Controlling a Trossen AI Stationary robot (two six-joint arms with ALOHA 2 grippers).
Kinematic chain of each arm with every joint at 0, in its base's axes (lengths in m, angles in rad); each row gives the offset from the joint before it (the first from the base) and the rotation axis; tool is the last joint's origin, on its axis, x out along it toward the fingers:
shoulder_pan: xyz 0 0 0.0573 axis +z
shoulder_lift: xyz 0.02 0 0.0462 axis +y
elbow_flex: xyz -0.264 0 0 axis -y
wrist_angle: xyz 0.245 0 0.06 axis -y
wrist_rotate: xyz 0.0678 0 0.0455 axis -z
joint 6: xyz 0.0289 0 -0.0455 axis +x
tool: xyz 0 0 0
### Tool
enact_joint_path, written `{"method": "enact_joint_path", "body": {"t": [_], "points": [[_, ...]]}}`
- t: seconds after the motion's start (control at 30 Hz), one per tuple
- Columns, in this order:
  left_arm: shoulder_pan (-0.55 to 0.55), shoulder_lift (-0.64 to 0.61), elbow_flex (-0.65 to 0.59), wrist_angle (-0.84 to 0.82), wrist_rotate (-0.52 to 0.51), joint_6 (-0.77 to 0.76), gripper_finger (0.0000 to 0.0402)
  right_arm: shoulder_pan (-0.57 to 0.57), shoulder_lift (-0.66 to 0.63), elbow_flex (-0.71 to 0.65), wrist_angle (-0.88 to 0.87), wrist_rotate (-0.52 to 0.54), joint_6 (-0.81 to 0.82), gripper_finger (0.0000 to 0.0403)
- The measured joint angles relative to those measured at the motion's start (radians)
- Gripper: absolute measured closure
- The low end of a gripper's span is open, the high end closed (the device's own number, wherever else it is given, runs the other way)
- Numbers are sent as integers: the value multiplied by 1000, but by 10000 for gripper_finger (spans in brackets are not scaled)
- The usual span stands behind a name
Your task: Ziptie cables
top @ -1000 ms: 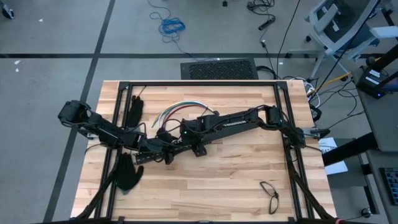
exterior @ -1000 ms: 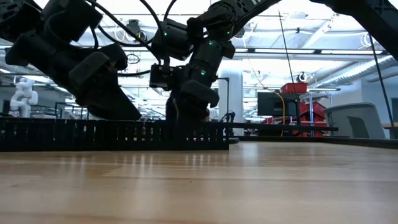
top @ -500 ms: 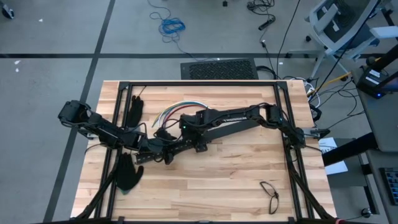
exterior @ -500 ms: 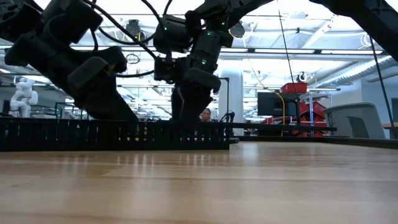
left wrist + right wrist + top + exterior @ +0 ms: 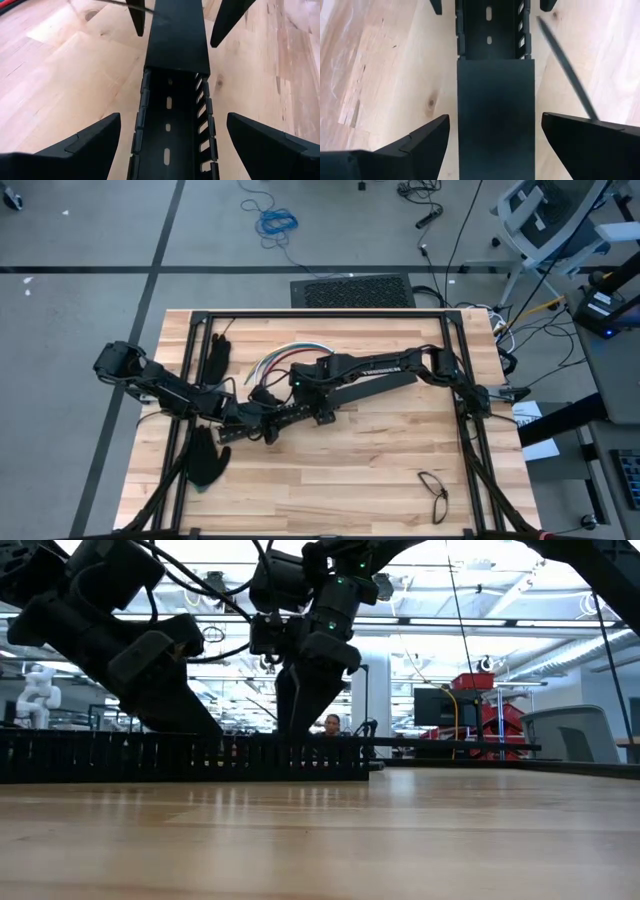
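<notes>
The cables [image 5: 286, 359], a curved bundle of red, white and greenish wires, lie on the table beyond both grippers. A thin dark ziptie [image 5: 564, 64] stands up in the air beside a long black slotted bar [image 5: 170, 115], whose far stretch carries a flat cover [image 5: 495, 115]. My left gripper [image 5: 173, 117] is open, one finger on each side of the bar's slotted part. My right gripper [image 5: 495, 117] is open above the covered part, facing the left one [image 5: 262, 423]. Neither touches the bar.
Two black gloves lie at the table's left, one far [image 5: 218, 356], one near [image 5: 206, 459]. A thin dark loop [image 5: 434, 491] lies near the right front corner. A black frame [image 5: 320, 313] runs round the table's edges. Bare wood [image 5: 350, 470] stretches along the near side.
My right gripper has risen a little above the black bar, still open and pointing steeply down. The bar, the cables and my left gripper have stayed put.
</notes>
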Motion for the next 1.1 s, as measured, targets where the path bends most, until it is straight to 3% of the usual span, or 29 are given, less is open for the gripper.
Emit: {"method": "enact_joint_path", "body": {"t": [0.23,0.57,1.1], "points": [[0,0,0,0,0,0,42,0,-2,0,2,1,-10,93],[0,0,0,0,0,0,42,-3,-2,0,24,5,2,147],[0,0,0,0,0,0,42,0,-2,0,34,-5,-9,140]]}}
